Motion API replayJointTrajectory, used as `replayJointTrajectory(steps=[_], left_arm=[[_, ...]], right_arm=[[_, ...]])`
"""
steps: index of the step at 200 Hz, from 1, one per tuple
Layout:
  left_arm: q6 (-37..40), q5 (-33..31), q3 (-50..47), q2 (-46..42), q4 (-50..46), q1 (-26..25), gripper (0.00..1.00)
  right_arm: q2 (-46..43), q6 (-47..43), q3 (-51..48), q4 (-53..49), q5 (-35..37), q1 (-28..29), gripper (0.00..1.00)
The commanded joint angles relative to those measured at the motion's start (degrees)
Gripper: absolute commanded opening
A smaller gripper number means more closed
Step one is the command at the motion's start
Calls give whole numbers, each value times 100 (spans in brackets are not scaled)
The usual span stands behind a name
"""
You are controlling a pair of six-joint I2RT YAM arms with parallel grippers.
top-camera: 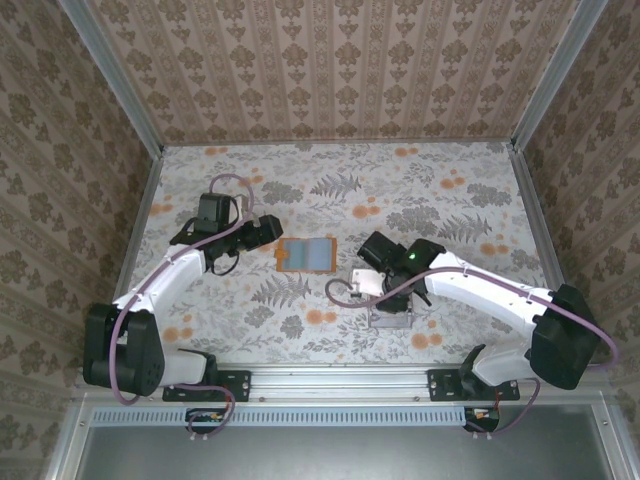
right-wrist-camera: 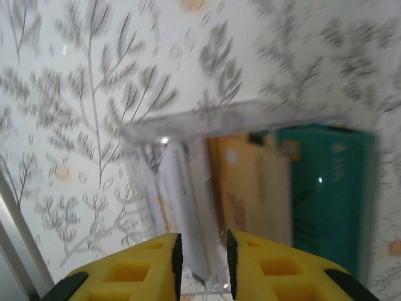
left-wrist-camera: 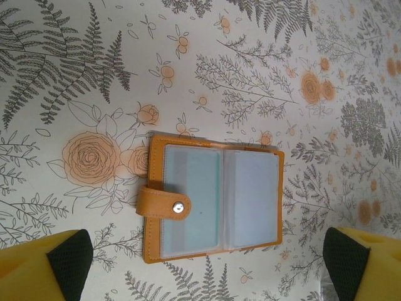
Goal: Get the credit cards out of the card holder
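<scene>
Orange card holder [left-wrist-camera: 213, 200] lies open, grey-blue sleeves up; left gripper [left-wrist-camera: 207, 251] spread wide, right gripper [right-wrist-camera: 203, 251] barely parted

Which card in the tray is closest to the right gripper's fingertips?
The pale whitish card at the tray's end, just beyond the right gripper. The tan card lies next, mid-tray; the teal card is at the opposite end.

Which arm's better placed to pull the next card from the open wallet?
Left. The left gripper hangs open right beside the wallet, which sits framed in its wrist view. The right gripper is off over the tray.
</scene>
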Motion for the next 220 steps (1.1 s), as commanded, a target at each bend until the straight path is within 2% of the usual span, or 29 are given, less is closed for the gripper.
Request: replayJointTrajectory(steps=[1,36,70,111,120,149,163,220], left_arm=[[-9,79,-99,-23,29,59,95],[-49,229,-238,114,82,64,81],[-19,363,-301,299,43,55,59],[-19,458,-249,611,52,-6,44],[-18,470,-216,698,39,-37,40],[17,475,-153,994,54,-142,38],[9,506,-111,1126,90,-185,34],[70,442,223,1707,56,-384,33]], right_arm=[[166,977,495,494,-120,-80,27],[904,2821,1269,1130,-687,-291,20],[1945,4703,2268,1196,-1111,-429,0],[2956,6311,2926,1334,-1419,-534,0],[3061,6559,2907,1386,-1363,-561,0],[3343,7215,2844,1448,-1195,-725,0],[3465,7311,2840,1464,-1211,-778,0],[3926,7428,2964,1312,-1014,-921,0]])
